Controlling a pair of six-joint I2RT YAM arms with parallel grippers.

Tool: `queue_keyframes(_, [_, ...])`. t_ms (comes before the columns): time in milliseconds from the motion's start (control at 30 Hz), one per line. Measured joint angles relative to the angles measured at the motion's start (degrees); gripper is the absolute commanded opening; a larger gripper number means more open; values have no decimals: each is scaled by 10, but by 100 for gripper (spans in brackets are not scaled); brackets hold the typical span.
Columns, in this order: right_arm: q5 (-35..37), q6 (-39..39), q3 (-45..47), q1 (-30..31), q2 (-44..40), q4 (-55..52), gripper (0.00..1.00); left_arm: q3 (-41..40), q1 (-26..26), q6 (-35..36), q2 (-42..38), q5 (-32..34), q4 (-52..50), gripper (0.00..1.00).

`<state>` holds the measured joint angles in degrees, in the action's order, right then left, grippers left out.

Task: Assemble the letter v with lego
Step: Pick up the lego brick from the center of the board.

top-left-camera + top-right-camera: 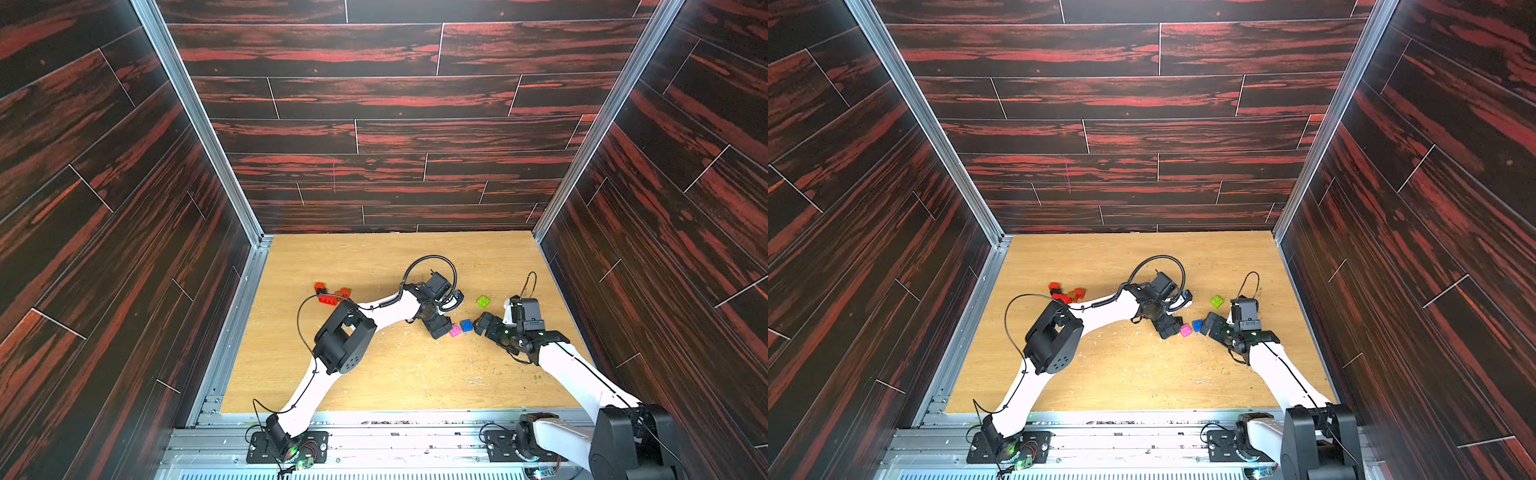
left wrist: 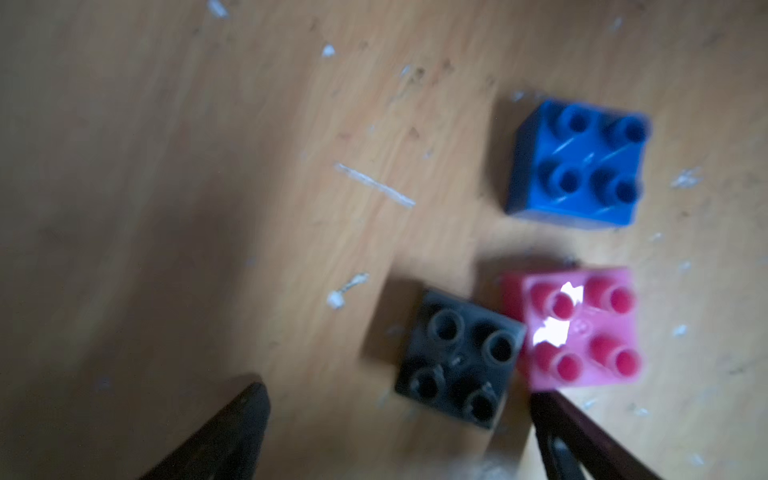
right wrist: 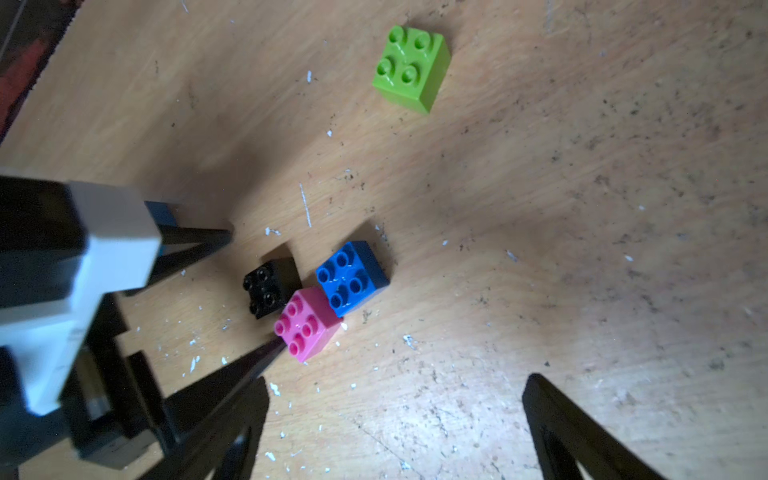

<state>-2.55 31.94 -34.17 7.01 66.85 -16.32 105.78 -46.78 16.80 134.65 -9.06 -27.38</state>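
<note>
1. Step in hand, as judged: picking a first brick. No V shape shows on the counter [image 1: 374, 374] yet.
2. The left claw [image 2: 397, 392] is spread wide and holds nothing. A black brick [image 2: 457, 357] sits between its two fingers, nearer one of them.
3. A pink brick [image 2: 582, 328] touches the black brick's corner, just beside that nearer fingertip. A blue brick [image 2: 577, 162] lies just beyond, ahead of the claw.
4. The right claw [image 3: 395, 380] is also spread and empty. It faces the same three bricks from the opposite side. A green brick [image 3: 411, 66] lies farther ahead of it, alone.
5. Red bricks [image 1: 328, 293] cluster well behind the left claw, by that arm's elbow. Whether they are joined cannot be told.
6. The next move probably calls for centring on the black brick, then closing without catching the pink one.
7. The bricks are square, glossy hard plastic, each topped with four round hollow studs. The counter is pale wood grain, scuffed and strewn with white flecks.
</note>
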Motion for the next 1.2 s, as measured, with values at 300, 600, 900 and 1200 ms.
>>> queue_keyframes(300, [-1, 2, 0, 0, 0, 2, 98, 34, -1, 9, 21, -10, -14, 94])
queue_keyframes(600, [2, 2, 0, -3, 0, 2, 98, 60, -1, 20, 38, -20, -20, 76])
queue_keyframes(900, [1, 2, 0, -4, 3, 4, 98, 51, -1, 28, 35, -25, -16, 66])
queue_keyframes(1200, [0, 2, 0, -4, 7, 5, 98, 47, 0, 35, 33, -30, -15, 52])
